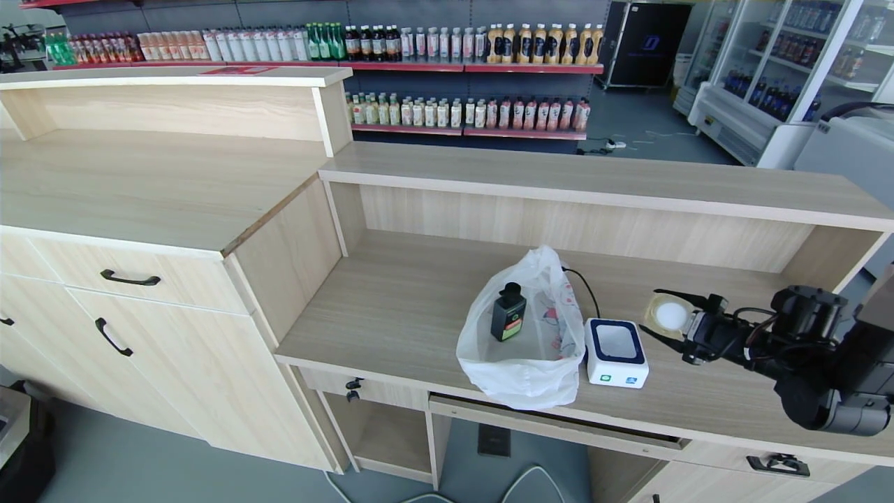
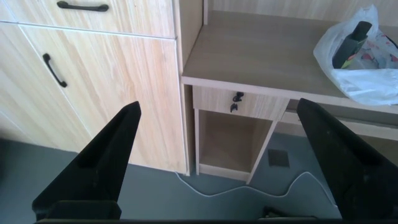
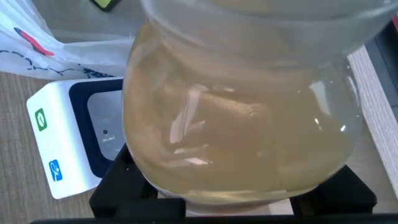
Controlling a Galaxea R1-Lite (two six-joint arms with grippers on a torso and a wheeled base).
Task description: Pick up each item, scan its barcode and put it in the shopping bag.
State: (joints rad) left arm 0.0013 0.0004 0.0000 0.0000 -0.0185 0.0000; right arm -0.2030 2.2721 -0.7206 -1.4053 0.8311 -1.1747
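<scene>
A white plastic shopping bag stands open on the wooden desk, with a dark bottle upright inside it. Just right of the bag sits the white scanner box. Further right, my right gripper is shut on a clear jar of yellowish liquid with a white lid, one finger on each side. The right wrist view has the jar close up, with the scanner and bag behind it. My left gripper hangs open and empty, low in front of the cabinet.
A raised shelf runs along the desk's back. A taller counter with black-handled drawers stands to the left. A black cable leads from the scanner behind the bag. Bare desk surface lies left of the bag.
</scene>
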